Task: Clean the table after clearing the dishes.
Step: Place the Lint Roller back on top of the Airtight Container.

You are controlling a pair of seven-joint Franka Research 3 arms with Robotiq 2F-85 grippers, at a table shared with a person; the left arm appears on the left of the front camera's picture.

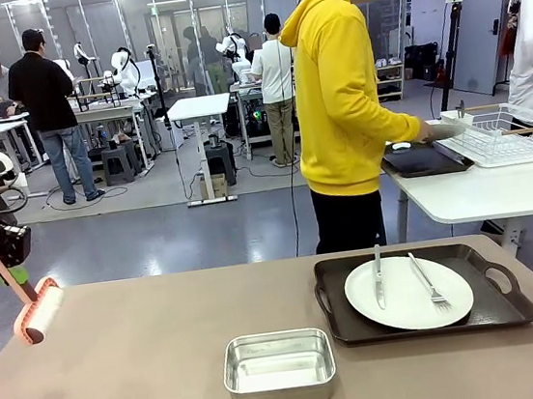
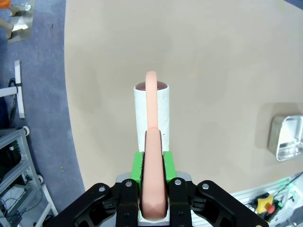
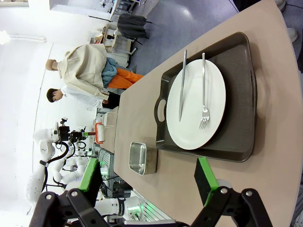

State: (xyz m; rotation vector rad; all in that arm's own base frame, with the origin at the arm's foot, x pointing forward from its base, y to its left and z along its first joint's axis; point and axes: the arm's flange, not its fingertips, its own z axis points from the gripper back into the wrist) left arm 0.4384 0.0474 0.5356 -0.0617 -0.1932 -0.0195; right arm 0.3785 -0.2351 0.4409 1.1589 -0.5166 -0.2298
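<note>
one tray [image 1: 502, 307] with plate [image 1: 405, 297], knife [image 1: 378, 278] and fork [image 1: 428, 282] sits near the table's [image 1: 132, 372] right edge — a dark tray [image 1: 424, 161] on the far white table [image 1: 480, 195] may be the other. left gripper [image 2: 153, 166] pinches the roller [image 2: 151, 111] above the left edge, wiping not begun — right gripper [image 3: 147, 175] spread.

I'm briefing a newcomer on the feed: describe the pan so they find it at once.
On the tan table, look near the robot's edge, left of the black tray with the white plate. The pan is small, rectangular, shiny steel and empty, the only metal container there.
</note>
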